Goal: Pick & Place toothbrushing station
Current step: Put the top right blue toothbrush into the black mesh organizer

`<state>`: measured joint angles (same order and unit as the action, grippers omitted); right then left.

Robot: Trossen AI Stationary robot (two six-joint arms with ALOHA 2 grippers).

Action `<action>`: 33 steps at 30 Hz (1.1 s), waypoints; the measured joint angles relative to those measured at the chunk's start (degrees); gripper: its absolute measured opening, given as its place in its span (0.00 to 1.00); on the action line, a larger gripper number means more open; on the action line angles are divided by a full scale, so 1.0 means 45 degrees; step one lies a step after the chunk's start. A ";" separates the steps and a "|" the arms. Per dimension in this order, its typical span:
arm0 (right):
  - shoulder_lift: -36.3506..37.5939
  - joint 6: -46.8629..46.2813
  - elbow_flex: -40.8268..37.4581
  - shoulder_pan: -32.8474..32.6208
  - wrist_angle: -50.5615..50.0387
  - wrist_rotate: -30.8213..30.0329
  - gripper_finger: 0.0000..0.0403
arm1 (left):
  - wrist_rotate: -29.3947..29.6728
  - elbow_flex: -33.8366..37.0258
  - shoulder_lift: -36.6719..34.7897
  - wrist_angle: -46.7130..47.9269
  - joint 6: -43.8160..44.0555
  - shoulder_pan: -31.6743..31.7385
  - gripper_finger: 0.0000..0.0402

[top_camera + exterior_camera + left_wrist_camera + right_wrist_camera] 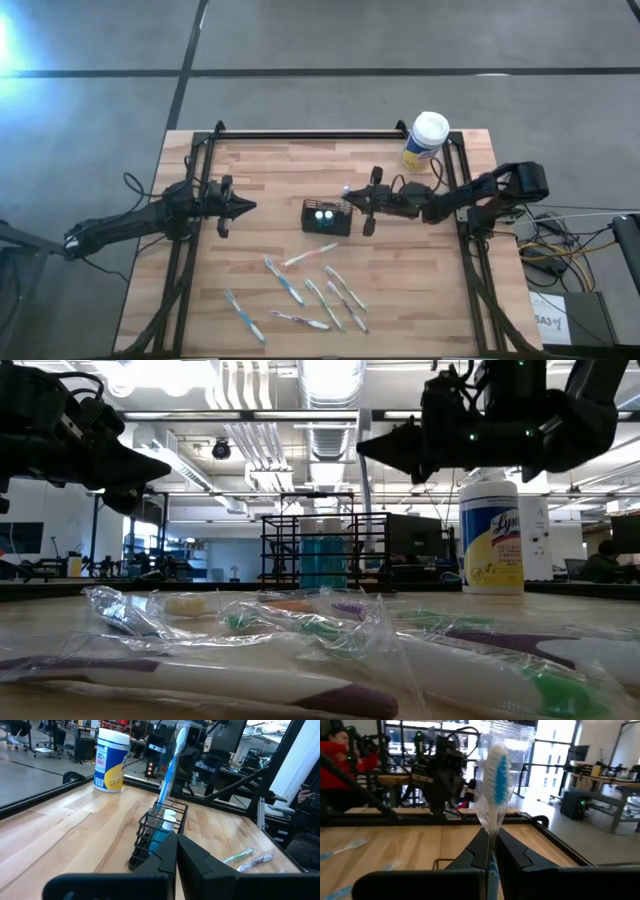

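High view: toothbrushing station (327, 217) sits mid-frame between both arms.
Right gripper (491, 851) is clamped on a wrapped blue toothbrush (496, 777), its handle end hidden below the fingers; left gripper (248, 207), pinched together and empty, hovers centre-left.

One black mesh holder box (327, 217), one white-lidded wipes canister (426, 140), seven wrapped toothbrushes lying loose on the wooden table (250, 165), an eighth, blue-bristled toothbrush (496, 775) clamped upright, and two dark robot arms.
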<state>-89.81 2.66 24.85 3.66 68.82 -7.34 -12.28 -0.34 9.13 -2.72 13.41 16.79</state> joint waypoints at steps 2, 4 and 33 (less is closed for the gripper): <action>-0.0422 -0.0280 -0.0164 0.0000 0.0760 -0.0073 0.03 | 0.0001 0.0000 -0.0005 0.0005 0.0003 0.0001 0.03; -0.0830 -0.0500 -0.0330 0.0000 0.1303 -0.0081 0.03 | -0.0002 0.0000 -0.0005 0.0005 0.0004 -0.0002 0.03; -0.3704 -0.1674 -0.1230 -0.0097 0.4189 -0.0300 0.12 | 0.0001 0.0000 0.0024 0.0029 -0.0015 0.0001 0.03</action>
<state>-106.48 -4.87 19.32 3.23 87.67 -8.69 -12.27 -0.34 9.23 -2.59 13.34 16.80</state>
